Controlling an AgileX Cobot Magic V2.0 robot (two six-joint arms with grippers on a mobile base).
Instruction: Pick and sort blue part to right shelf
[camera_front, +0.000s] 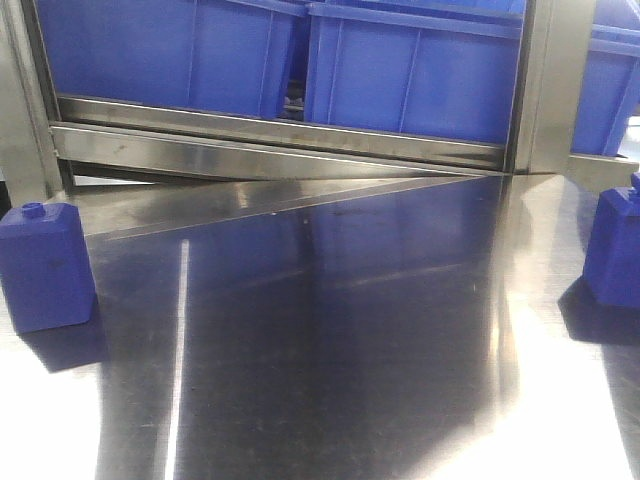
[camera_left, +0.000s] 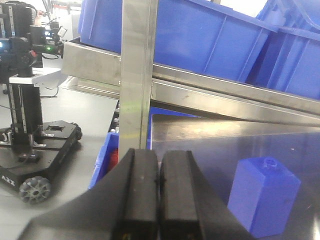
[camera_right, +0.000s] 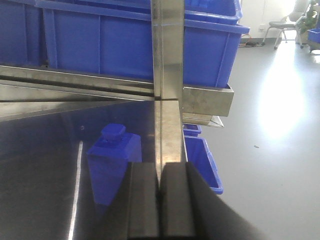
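Two blue bottle-shaped parts stand upright on the steel table (camera_front: 330, 330). One blue part (camera_front: 45, 265) is at the far left edge of the front view; the left wrist view shows it (camera_left: 263, 196) to the right of my left gripper (camera_left: 159, 159), which is shut and empty. The other blue part (camera_front: 613, 245) is at the far right edge; it (camera_right: 115, 162) sits just left of my right gripper (camera_right: 160, 172), also shut and empty. Neither gripper appears in the front view. Which shelf is the right shelf I cannot tell.
A steel rack (camera_front: 280, 135) with upright posts (camera_front: 540, 80) crosses the back, holding large blue bins (camera_front: 410, 70). A small blue bin (camera_right: 202, 162) sits on the floor off the table's right side, another (camera_left: 107, 152) off its left. A wheeled robot base (camera_left: 35, 150) stands on the floor at left.
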